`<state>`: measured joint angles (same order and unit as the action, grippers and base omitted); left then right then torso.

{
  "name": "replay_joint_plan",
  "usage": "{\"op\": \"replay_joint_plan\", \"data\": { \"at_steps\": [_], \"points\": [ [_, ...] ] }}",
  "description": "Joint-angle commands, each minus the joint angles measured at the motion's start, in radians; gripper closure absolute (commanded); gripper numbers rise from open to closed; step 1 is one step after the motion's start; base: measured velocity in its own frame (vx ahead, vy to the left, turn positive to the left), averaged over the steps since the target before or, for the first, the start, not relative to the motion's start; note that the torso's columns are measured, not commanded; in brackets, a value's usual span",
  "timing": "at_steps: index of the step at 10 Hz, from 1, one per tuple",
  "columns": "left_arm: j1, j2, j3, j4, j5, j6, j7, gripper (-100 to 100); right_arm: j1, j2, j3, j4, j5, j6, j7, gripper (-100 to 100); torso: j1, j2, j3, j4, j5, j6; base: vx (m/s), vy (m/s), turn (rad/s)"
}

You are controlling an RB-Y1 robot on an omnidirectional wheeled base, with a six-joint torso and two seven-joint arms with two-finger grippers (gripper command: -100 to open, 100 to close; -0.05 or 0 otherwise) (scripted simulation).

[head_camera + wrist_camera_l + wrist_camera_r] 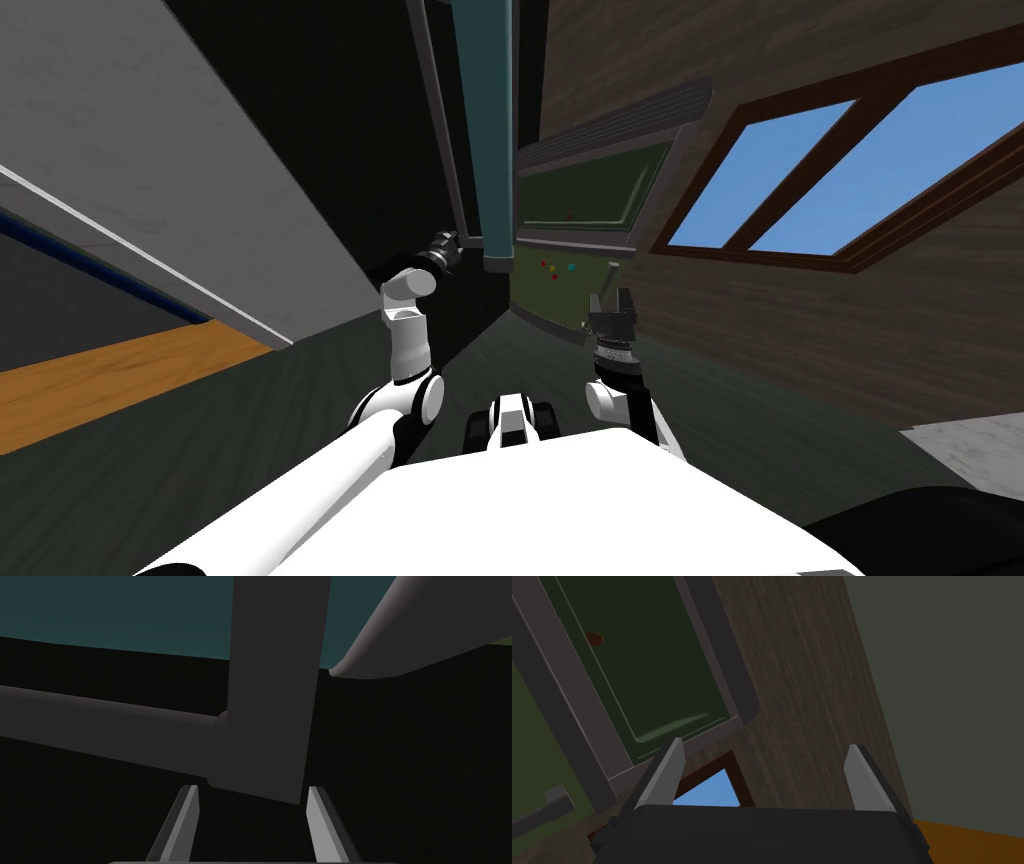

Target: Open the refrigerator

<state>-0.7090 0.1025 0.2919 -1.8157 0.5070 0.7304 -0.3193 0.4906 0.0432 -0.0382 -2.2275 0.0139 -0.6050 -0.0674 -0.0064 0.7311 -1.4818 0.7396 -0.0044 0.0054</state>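
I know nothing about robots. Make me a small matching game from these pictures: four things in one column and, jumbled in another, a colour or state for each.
Things:
1. left gripper
2. right gripper
3. window
4. edge of the refrigerator door

Descriptions:
A. blue panes
B. teal
C. open, holding nothing
D. open at the dark grey handle

Pairs: 1-D, 2-C, 3-A, 4-B
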Motion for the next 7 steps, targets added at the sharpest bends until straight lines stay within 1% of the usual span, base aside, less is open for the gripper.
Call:
{"op": "replay_joint_plan", "data": {
  "at_steps": [1, 2, 3, 4, 5, 6, 7],
  "points": [
    [-0.005, -0.001, -0.013, -0.010, 0.037, 0.006, -0.013, 100, 0.000, 0.000, 0.000, 0.000, 0.000, 0.000, 0.000, 0, -0.005, 0.000, 0.000, 0.000, -0.001, 0.000, 0.072, 0.270, -0.046],
    [-0.005, -0.001, -0.013, -0.010, 0.037, 0.006, -0.013, 100, 0.000, 0.000, 0.000, 0.000, 0.000, 0.000, 0.000, 0, -0.002, 0.000, 0.000, 0.000, -0.001, 0.001, 0.092, 0.237, -0.056],
    [-0.001, -0.005, -0.022, -0.019, 0.058, 0.014, -0.019, 100, 0.000, 0.000, 0.000, 0.000, 0.000, 0.000, 0.000, 0, -0.004, -0.001, -0.001, -0.001, -0.001, 0.001, 0.105, 0.264, -0.050],
    [-0.001, -0.005, -0.022, -0.019, 0.058, 0.014, -0.019, 100, 0.000, 0.000, 0.000, 0.000, 0.000, 0.000, 0.000, 0, -0.003, -0.003, -0.003, 0.000, -0.002, 0.003, 0.075, 0.231, -0.053],
    [0.002, -0.008, -0.030, -0.027, 0.079, 0.023, -0.026, 100, 0.000, 0.000, 0.000, 0.000, 0.000, 0.000, 0.000, 0, -0.006, -0.003, -0.003, 0.000, -0.002, 0.003, 0.055, 0.245, -0.072],
    [0.002, -0.008, -0.030, -0.027, 0.079, 0.023, -0.026, 100, 0.000, 0.000, 0.000, 0.000, 0.000, 0.000, 0.000, 0, -0.006, -0.002, -0.002, -0.001, -0.002, 0.004, 0.059, 0.266, -0.060],
    [-0.014, -0.003, -0.015, -0.027, 0.073, 0.055, -0.011, -100, 0.000, 0.000, 0.000, 0.000, 0.000, 0.000, 0.000, 0, -0.004, -0.002, -0.002, 0.000, -0.002, 0.002, 0.037, 0.115, 0.052]
  ]
}}
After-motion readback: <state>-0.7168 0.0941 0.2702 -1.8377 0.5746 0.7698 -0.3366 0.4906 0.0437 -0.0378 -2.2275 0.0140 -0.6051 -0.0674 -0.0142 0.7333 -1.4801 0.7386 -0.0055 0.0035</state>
